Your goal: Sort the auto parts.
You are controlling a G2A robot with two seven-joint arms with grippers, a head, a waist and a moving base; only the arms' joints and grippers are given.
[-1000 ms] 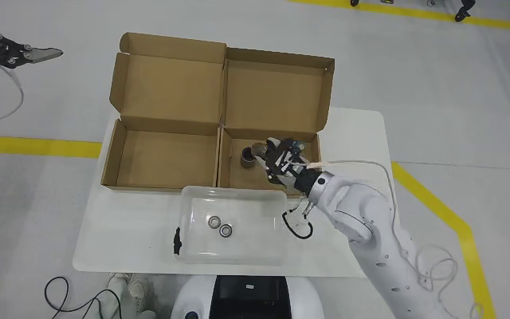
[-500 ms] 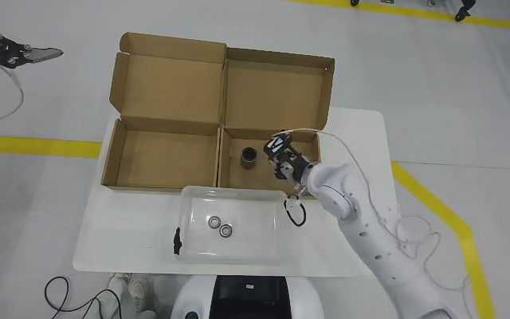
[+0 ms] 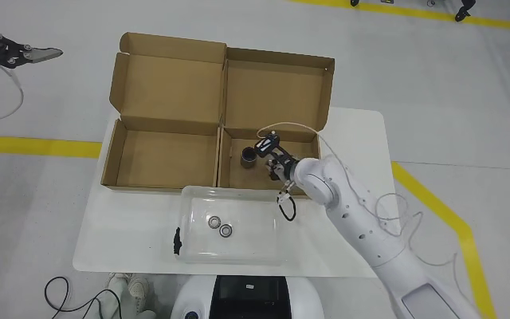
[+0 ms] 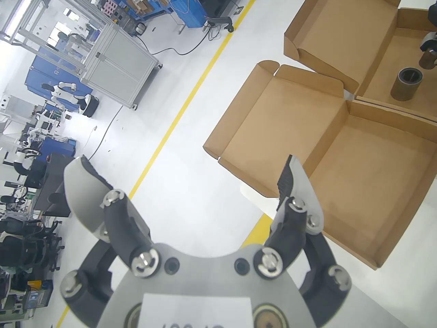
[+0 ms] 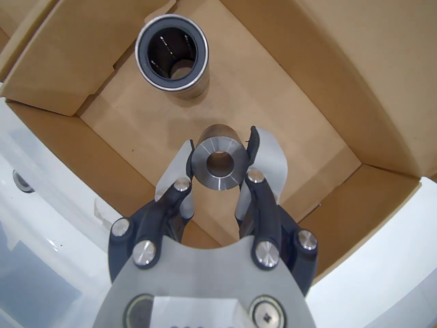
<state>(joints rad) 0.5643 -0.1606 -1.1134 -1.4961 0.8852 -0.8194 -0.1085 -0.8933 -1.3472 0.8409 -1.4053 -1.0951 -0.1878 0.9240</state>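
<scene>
My right gripper (image 5: 221, 139) is shut on a small steel bushing (image 5: 218, 165), held upright just over the floor of the right cardboard box (image 5: 273, 80). From above, that gripper (image 3: 272, 154) sits in the right box (image 3: 307, 147), beside a larger dark sleeve bearing (image 3: 249, 157) that stands on end (image 5: 172, 57). Two ring bearings (image 3: 220, 226) lie in the clear plastic bin (image 3: 199, 247). My left gripper (image 4: 186, 172) is open with nothing between its fingers, far off the table's left side (image 3: 32, 54).
The left cardboard box (image 3: 159, 159) holds nothing, and both lids stand open toward the back. A small black piece (image 3: 177, 239) sits at the bin's left end. A loop of the arm's cable (image 3: 285, 209) hangs over the bin's right end. Bare white table (image 3: 358, 159) lies to the right.
The right arm's wrist has swung and the gripper has shifted a little left inside the right box, staying close to the sleeve bearing. The left gripper has not moved.
</scene>
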